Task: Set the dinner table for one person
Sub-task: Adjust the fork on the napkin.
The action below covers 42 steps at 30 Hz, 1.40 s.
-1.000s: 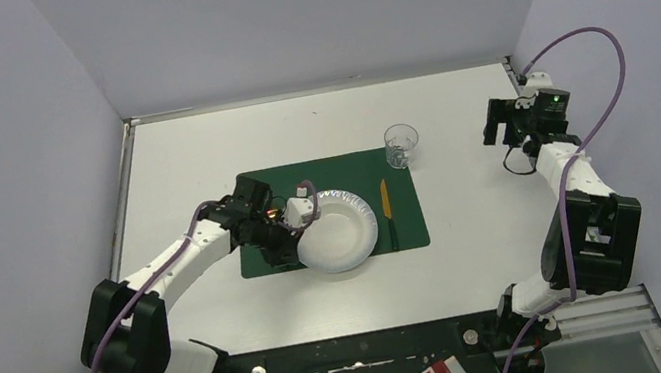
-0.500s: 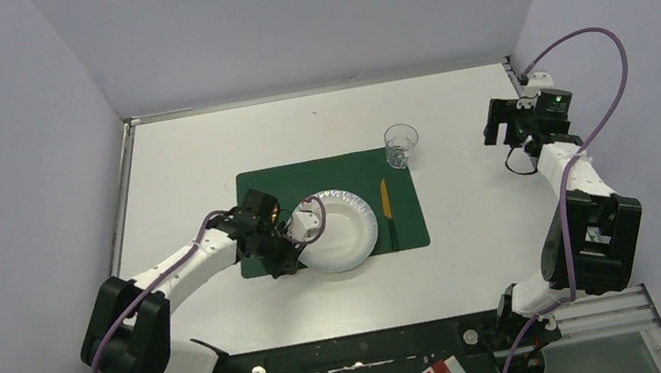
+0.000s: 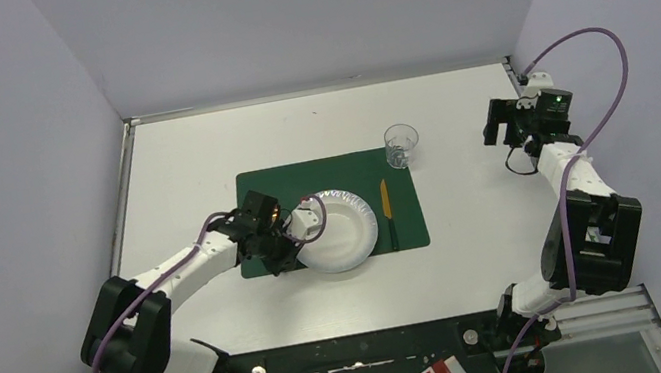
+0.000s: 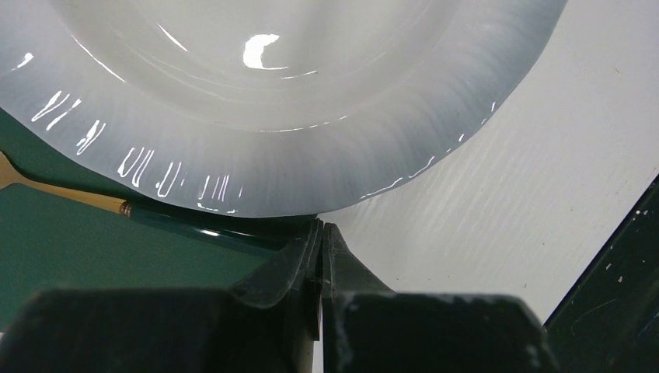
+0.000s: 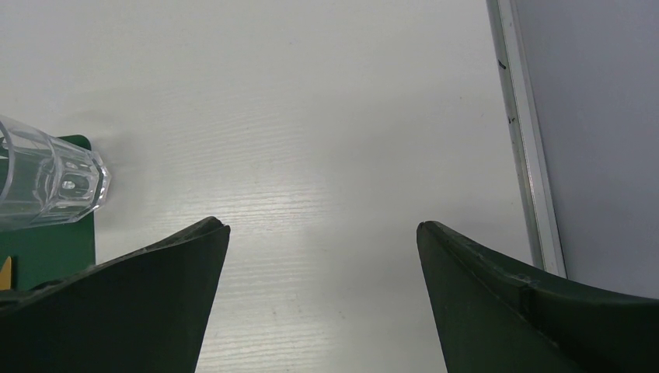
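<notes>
Left hand [image 3: 296,243] closed tight, fingertips at left rim of plate [image 3: 346,229], mid-frame on placemat [image 3: 304,176] at counter [image 3: 198,148] centre; utensil handle [image 4: 202,231] lies crosswise just ahead; right hand [image 3: 505,132] wide open, far right.

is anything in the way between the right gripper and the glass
Nothing visible does. Only bare table lies between the open right gripper and the glass, which stands at the mat's far right corner.
</notes>
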Tool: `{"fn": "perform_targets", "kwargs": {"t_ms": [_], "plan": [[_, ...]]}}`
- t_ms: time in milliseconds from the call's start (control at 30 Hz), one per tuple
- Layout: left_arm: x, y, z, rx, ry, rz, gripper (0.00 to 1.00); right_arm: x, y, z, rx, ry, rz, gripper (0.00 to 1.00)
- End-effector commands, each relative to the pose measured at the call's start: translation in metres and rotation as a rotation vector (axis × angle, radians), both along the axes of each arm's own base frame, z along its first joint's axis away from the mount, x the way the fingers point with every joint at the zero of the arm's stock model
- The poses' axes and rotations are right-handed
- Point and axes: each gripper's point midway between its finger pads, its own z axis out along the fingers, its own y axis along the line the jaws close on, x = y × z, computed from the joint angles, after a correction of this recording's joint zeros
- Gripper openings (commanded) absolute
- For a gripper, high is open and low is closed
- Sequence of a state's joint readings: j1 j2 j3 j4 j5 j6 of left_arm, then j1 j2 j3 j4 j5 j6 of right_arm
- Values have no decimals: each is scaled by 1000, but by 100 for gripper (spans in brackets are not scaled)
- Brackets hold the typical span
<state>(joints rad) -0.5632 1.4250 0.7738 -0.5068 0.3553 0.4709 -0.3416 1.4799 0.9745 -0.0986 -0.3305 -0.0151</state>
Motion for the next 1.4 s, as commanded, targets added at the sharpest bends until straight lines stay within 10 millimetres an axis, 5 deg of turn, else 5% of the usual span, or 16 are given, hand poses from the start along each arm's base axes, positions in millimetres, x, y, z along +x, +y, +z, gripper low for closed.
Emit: {"fn": "perform_targets", "kwargs": {"t_ms": [0, 1367], "plan": [[13, -6, 4, -24, -56, 19, 0, 7, -6, 26, -28, -88, 0, 97], [5, -3, -14, -6, -18, 62, 0, 7, -4, 30, -11, -97, 3, 96]]}}
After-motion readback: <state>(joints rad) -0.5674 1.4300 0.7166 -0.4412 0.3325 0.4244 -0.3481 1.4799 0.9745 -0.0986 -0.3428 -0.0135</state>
